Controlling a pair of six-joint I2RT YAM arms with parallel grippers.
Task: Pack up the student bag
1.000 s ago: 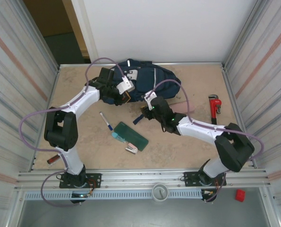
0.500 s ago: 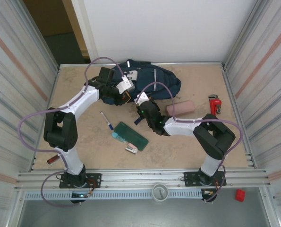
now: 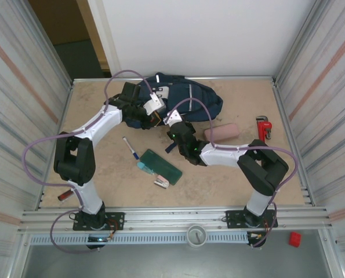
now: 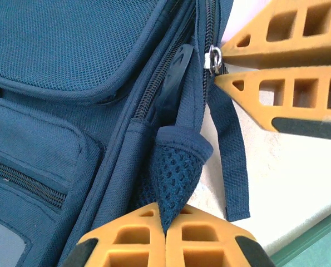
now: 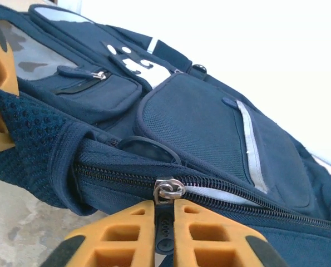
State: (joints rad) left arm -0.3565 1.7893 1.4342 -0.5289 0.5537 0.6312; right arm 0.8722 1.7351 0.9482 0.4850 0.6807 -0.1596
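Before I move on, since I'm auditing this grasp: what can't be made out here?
- Right wrist view: lower end of the zipper pull, hidden inside the right pincer.
- Wrist views: inside of the student bag, covered by its own fabric.
- Top view: small pink-white item beside the green case, too small to name.

Table (image 3: 247,104): bag (image 3: 198,95), wrench (image 3: 263,127), perhaps pen (image 3: 130,147)

- The zipper pull (image 5: 168,191) on the student bag (image 5: 210,128) has its lower end buried between my right hand's (image 5: 165,214) fingers.
- The bag's mesh corner (image 4: 173,167) vanishes into my left hand (image 4: 166,219).
- From above, I can't identify the small pale item (image 3: 160,183) nearer me than the bag.
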